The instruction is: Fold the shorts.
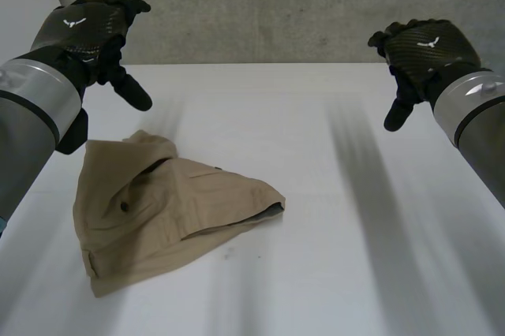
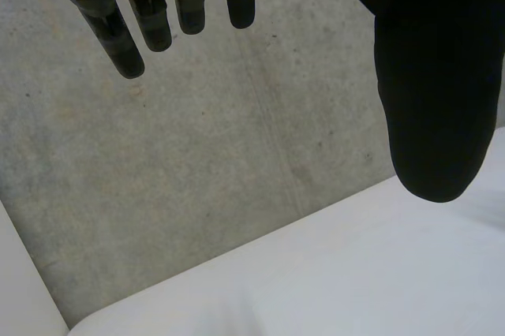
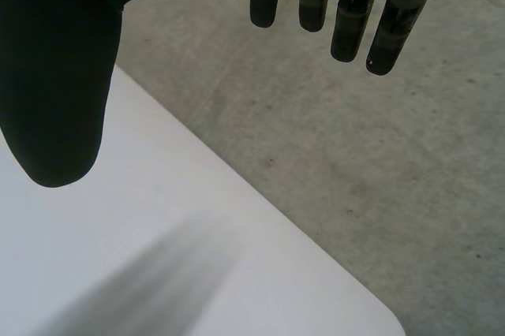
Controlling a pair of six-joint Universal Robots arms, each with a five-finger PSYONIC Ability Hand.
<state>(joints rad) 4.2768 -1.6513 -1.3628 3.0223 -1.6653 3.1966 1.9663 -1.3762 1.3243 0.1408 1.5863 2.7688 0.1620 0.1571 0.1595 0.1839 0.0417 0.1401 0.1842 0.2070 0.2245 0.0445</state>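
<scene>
Shorts lie crumpled on the table below the left hand, untouched; both it and the right hand hover relaxed, empty; likely soft, light, floppy; best pinched at the waistband corners.

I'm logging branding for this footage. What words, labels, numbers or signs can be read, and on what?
No words or numbers are readable.
White bird emblem, no lettering: back of the left hand.
Same emblem: back of the right hand.
</scene>
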